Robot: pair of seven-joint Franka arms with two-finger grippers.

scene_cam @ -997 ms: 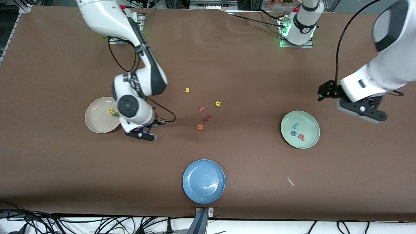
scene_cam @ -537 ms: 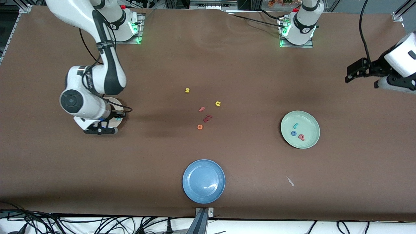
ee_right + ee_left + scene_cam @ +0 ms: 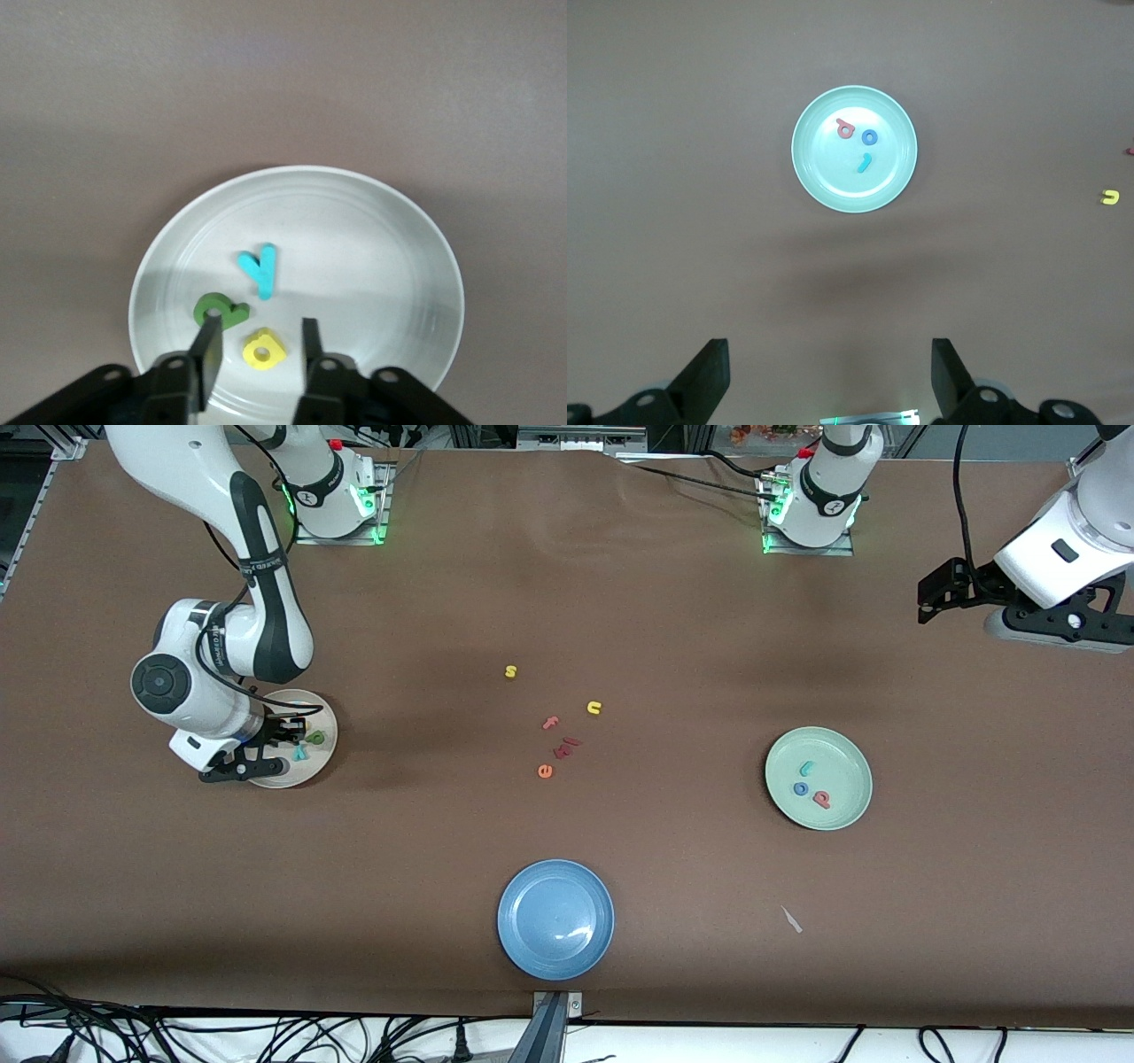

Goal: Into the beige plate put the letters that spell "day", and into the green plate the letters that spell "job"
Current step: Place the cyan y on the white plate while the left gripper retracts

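Three plates, front view: beige plate [image 3: 326,724] toward the right arm's end of the bench [image 3: 673,620]; green plate [image 3: 843,755] toward the left arm's end; blue plate [image 3: 532,895] nearest the camera.
Letters in green plate: three, namely teal "j" [image 3: 806,768], blue "o" [image 3: 800,788] and pink-red "b" [image 3: 822,800].
Letters seen in beige plate: two, green "d" [image 3: 316,737] and teal "y" [image 3: 300,753].
Loose letters mid-bench: yellow "s" [image 3: 510,671], yellow "u" [image 3: 594,708], pink "f" [image 3: 550,723], orange "e" [image 3: 545,771].
Right claw [image 3: 241,767]: low over the beige plate.
Left claw [image 3: 1059,624]: waiting above the bench's left-arm end, well apart from the green plate.
Change from one second earlier: the "y" now lies in the beige plate; the right arm has swung across it and the left arm has drawn back.
Hidden: the arm covers half the beige plate and one letter; dark red pieces [image 3: 567,747] are unreadable.

Left wrist view, one plate: green plate [image 3: 833,181] with "b" [image 3: 845,129], "o" [image 3: 870,137], "j" [image 3: 864,162].
Left claw [image 3: 828,372]: fingers wide apart, empty.
Cut off: a red scrap at the frame edge.

Right wrist view, three letters: "y" [image 3: 260,268], "d" [image 3: 220,312] and yellow "a" [image 3: 263,348], all lying in the beige plate [image 3: 425,239].
Right claw [image 3: 260,326]: fingers apart, gripping nothing.
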